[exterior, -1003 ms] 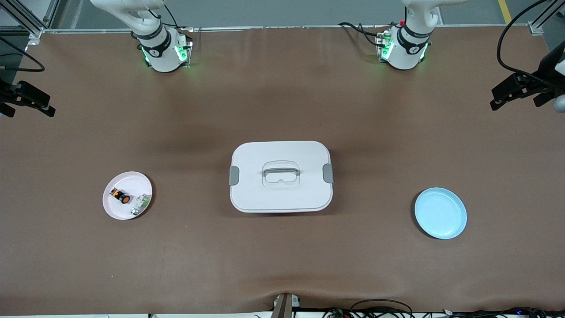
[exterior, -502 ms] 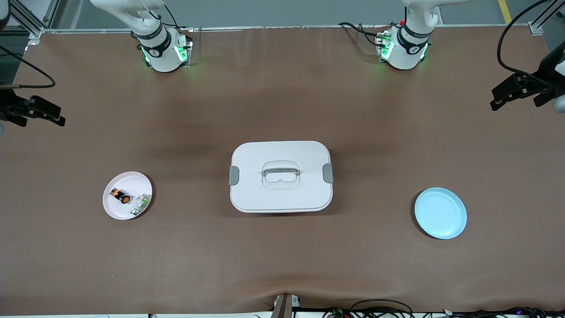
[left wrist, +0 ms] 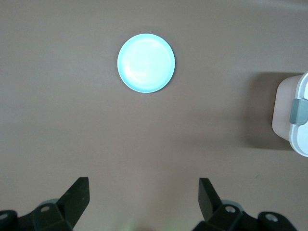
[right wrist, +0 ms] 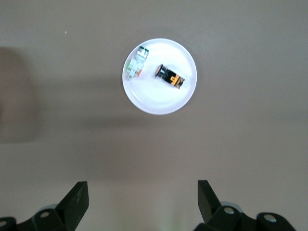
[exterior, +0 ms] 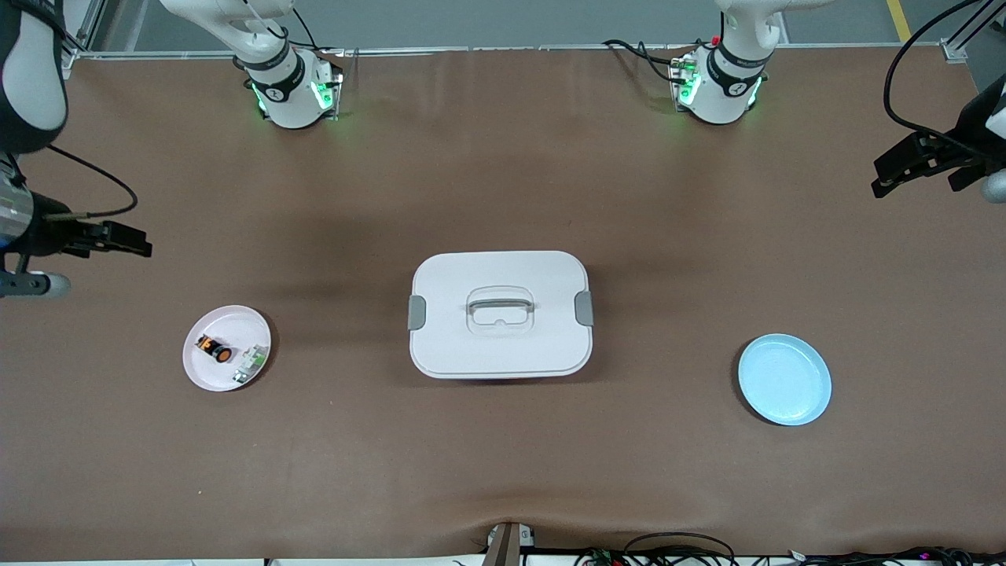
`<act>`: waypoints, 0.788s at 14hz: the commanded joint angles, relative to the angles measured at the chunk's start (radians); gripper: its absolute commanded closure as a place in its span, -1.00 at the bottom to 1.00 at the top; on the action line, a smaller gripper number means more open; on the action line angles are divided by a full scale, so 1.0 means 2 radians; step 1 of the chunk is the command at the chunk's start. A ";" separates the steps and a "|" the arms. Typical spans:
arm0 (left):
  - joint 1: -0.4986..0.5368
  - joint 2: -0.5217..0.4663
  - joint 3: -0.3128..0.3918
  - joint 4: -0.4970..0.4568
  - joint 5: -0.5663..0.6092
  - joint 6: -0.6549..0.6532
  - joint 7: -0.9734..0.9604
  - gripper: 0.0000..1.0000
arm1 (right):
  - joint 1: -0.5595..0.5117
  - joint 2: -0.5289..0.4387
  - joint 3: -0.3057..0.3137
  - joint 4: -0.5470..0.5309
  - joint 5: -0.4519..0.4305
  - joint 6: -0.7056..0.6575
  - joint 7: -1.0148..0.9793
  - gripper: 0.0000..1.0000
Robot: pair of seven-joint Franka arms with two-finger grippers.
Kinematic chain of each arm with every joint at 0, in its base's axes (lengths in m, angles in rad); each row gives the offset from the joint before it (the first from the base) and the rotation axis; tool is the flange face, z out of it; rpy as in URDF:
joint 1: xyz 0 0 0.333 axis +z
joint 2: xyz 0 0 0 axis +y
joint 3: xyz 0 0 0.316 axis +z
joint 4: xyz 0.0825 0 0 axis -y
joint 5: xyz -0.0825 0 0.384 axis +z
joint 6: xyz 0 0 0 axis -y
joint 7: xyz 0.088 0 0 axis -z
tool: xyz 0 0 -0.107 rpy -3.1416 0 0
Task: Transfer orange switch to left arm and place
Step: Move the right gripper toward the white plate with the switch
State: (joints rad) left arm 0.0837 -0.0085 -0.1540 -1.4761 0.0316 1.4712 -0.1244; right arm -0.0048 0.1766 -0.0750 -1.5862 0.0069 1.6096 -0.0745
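Note:
The orange switch (exterior: 214,349) lies on its side on a pink plate (exterior: 206,372) toward the right arm's end of the table; it also shows in the right wrist view (right wrist: 171,76). The white box (exterior: 500,314) stands at the table's middle; one latched end shows in the left wrist view (left wrist: 294,113). My right gripper (exterior: 118,236) is open and empty, high over bare table at the right arm's end (right wrist: 143,199). My left gripper (exterior: 904,169) is open and empty, high over the left arm's end (left wrist: 143,197).
A small green-and-white component (exterior: 250,363) lies on the pink plate beside the switch. A blue plate (exterior: 784,379) sits toward the left arm's end of the table, also in the left wrist view (left wrist: 146,63). Cables run along the table's near edge.
My right gripper has moved in from the table's end toward the pink plate and lower in the front view. The left arm has barely moved. Nothing on the table has shifted.

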 commanded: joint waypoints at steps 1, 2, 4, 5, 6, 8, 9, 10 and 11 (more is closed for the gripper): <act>-0.001 0.001 -0.004 0.003 -0.003 0.001 -0.006 -1.00 | -0.008 0.040 0.000 0.015 -0.001 0.017 -0.001 -1.00; -0.002 0.001 -0.005 0.003 -0.003 0.001 -0.007 -1.00 | -0.011 0.054 -0.001 0.015 -0.003 0.026 -0.002 -1.00; -0.003 0.002 -0.005 0.003 -0.002 0.001 -0.007 -1.00 | -0.024 0.079 -0.002 0.015 -0.003 0.059 -0.001 -1.00; -0.004 0.002 -0.005 0.003 -0.002 0.001 -0.007 -1.00 | -0.033 0.092 -0.002 0.015 0.000 0.076 0.000 -1.00; -0.004 0.003 -0.005 0.003 -0.002 0.000 -0.007 -1.00 | -0.041 0.106 -0.002 0.014 0.008 0.095 0.000 -1.00; -0.003 0.002 -0.005 0.003 -0.002 0.001 -0.007 -1.00 | -0.064 0.136 -0.002 0.010 0.063 0.122 0.003 -1.00; -0.003 0.002 -0.005 0.003 -0.003 0.001 -0.007 -1.00 | -0.073 0.151 -0.002 0.007 0.088 0.132 0.004 -1.00; -0.003 0.002 -0.005 0.003 -0.003 0.000 -0.006 -1.00 | -0.077 0.161 -0.002 0.004 0.096 0.142 0.004 -1.00; -0.001 0.002 -0.005 0.003 -0.003 0.000 -0.004 -1.00 | -0.079 0.168 -0.002 -0.003 0.099 0.157 0.007 -1.00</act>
State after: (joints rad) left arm 0.0774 -0.0059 -0.1611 -1.4772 0.0316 1.4712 -0.1244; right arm -0.1437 0.4807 -0.0891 -1.5920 0.1712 1.8920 -0.0737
